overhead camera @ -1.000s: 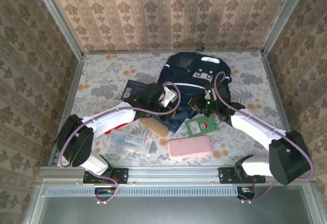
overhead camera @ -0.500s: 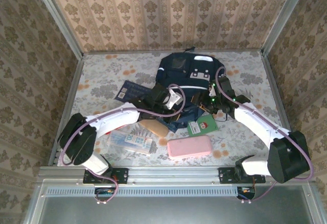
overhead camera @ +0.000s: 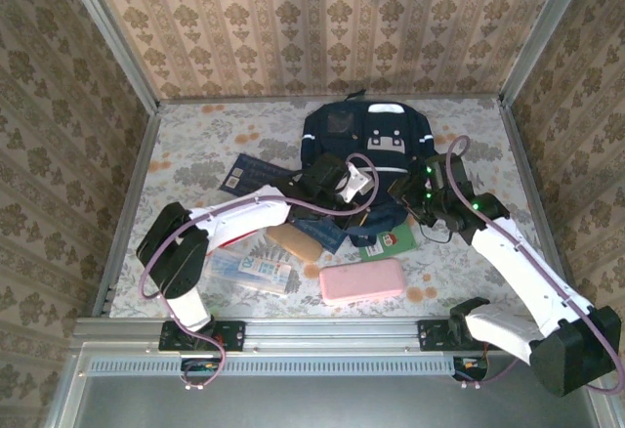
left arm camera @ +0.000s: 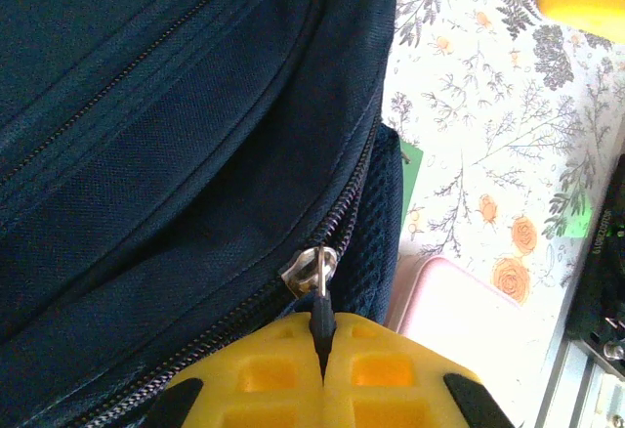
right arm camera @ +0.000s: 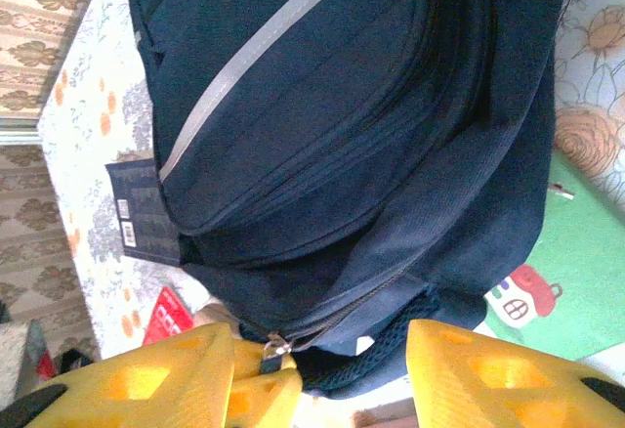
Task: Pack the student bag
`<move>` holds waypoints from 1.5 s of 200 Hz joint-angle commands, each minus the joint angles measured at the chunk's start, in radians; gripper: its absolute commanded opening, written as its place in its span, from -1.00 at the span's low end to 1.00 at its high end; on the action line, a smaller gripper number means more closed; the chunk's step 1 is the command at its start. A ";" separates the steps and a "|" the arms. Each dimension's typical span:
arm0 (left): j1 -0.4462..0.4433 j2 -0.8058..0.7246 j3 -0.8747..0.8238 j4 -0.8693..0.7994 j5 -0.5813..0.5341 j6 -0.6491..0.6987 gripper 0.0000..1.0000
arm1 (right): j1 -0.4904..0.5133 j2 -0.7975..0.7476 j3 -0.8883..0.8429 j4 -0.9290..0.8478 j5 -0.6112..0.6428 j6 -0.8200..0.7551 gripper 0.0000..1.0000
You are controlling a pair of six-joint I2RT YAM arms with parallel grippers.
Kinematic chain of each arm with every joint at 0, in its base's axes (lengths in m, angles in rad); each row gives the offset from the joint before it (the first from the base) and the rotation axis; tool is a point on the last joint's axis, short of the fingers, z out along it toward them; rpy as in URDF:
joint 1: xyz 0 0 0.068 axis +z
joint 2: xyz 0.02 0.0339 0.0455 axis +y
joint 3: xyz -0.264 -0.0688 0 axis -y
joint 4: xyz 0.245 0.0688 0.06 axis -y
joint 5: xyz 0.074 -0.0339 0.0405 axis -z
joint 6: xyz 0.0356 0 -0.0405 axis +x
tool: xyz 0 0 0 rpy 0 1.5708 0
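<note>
Student bag: the navy backpack [overhead camera: 366,145] lies flat at the middle-back of the floral table [overhead camera: 195,145], with its white stripes and grey buckle patch facing up and its bottom edge towards the arms.
Left gripper [left arm camera: 322,364]: the yellow fingers are pressed together on the zipper pull [left arm camera: 318,291], at the bag's near edge.
Zipper: the slider sits on the lower seam, just beside a dark mesh side pocket [left arm camera: 383,223].
Right gripper [right arm camera: 322,355]: the fingers stand well apart with nothing gripped, just above the bag's near right corner.
Green card [right arm camera: 576,272]: it bears a small house picture and is tucked partly under the bag's near right corner.
Pink case [overhead camera: 361,279]: it lies near the table's front edge, apart from the bag.
Dark blue booklet [overhead camera: 249,172]: it lies just beside the bag's left side.
Tan block [overhead camera: 293,242]: it lies near the bag's near left corner, under the left arm.
Clear packet [overhead camera: 252,270]: it lies at front left, near the tan block.
</note>
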 commanded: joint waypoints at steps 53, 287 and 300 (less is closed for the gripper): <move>-0.036 0.014 0.112 -0.025 0.041 0.007 -1.00 | -0.004 0.024 -0.092 0.134 -0.117 0.308 0.10; -0.054 0.046 0.110 -0.112 0.025 0.064 -1.00 | -0.004 0.110 -0.181 0.251 0.051 0.316 -0.90; -0.043 0.038 0.097 -0.119 0.022 0.060 -1.00 | -0.004 0.098 -0.186 0.247 0.060 0.305 -0.90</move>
